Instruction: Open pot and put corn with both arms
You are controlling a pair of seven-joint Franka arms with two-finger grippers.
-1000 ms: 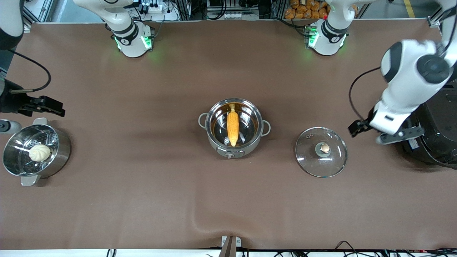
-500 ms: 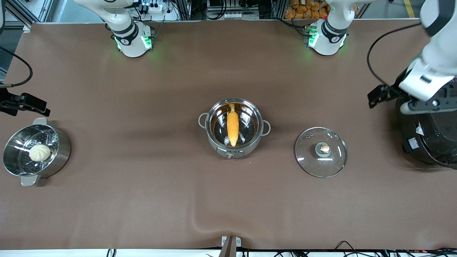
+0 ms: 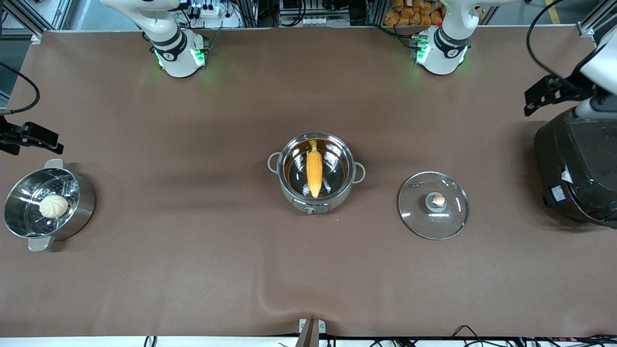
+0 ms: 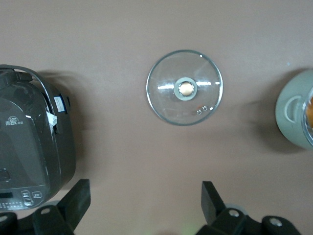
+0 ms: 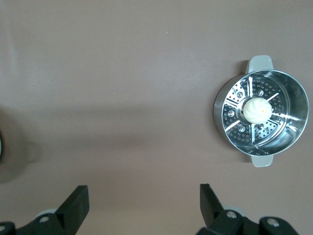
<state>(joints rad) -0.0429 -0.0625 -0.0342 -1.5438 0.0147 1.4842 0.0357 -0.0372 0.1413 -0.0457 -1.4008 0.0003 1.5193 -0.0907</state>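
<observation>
— Where's the corn (image 3: 314, 172)?
— Lying in the open pot (image 3: 315, 172) mid-desk (image 3: 193, 270), well apart from both pincers. The glass lid (image 3: 434, 205) rests flat on the desk beside the pot.
— And the pincers?
— Left pincer (image 4: 144, 208) is spread and empty, up near the black cooker (image 3: 576, 168). Right pincer (image 5: 143, 205) is spread and empty near the steamer pot (image 3: 48, 205) holding a bun (image 3: 53, 206).

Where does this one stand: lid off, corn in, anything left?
Both steps look done. The lid lies flat on the table beside the pot, and the corn lies inside it. Nothing is held: the left hand and right hand are open at the table's ends. Nothing seems left.
</observation>
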